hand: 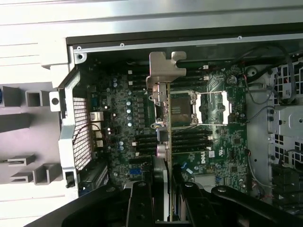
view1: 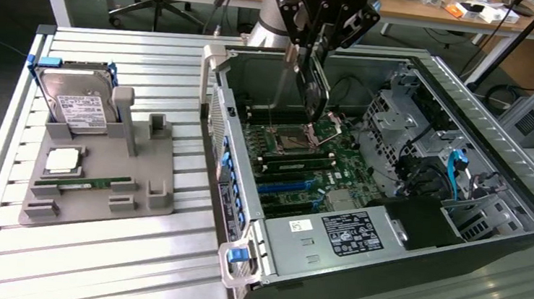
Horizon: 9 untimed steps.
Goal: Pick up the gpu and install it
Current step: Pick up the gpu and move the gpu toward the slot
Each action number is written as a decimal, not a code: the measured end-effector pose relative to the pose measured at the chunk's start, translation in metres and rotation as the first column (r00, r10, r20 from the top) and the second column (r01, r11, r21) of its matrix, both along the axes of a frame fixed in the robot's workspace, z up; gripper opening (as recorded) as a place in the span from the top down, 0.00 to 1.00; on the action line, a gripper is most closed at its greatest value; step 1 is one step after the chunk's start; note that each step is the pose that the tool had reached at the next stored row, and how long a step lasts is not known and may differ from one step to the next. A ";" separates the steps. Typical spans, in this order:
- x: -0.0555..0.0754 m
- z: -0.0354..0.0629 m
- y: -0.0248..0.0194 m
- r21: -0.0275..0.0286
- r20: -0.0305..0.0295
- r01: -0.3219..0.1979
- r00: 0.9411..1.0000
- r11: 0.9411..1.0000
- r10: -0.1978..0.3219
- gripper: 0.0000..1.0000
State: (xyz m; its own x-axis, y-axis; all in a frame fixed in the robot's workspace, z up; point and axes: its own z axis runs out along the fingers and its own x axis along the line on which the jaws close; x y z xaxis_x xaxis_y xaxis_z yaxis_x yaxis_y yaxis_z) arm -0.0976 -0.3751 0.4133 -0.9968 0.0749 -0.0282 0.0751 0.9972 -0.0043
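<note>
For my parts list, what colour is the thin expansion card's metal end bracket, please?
Silver metal end bracket, clearest in the wrist view.

In the exterior view bright, even light falls from above: the metal table (view1: 122, 253) shines pale with soft shadows, and the inside of the computer case (view1: 466, 83) is darker. In the wrist view the motherboard (hand: 123, 118) is dim, the table outside the case is burnt almost to white, and the gpu (hand: 163, 78) bracket glares a little.
</note>
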 end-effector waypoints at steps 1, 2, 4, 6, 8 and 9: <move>0.000 -0.0005 0.0000 0.000 0.000 0.000 1.000 1.000 0.000 0.73; 0.001 -0.0010 0.0000 0.000 0.000 0.000 1.000 1.000 0.000 0.73; 0.001 -0.0015 0.0000 0.000 0.000 0.000 1.000 1.000 0.000 0.73; 0.002 -0.0020 0.0000 -0.001 0.000 0.000 1.000 1.000 0.000 0.73; 0.002 -0.0026 0.0000 -0.001 0.000 0.000 1.000 1.000 0.000 0.73; 0.003 -0.0029 0.0000 -0.002 0.000 0.000 1.000 1.000 0.000 0.73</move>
State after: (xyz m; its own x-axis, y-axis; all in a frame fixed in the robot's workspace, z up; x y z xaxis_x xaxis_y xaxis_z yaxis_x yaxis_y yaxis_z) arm -0.0950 -0.3751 0.4104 -0.9968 0.0749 -0.0283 0.0751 0.9972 -0.0063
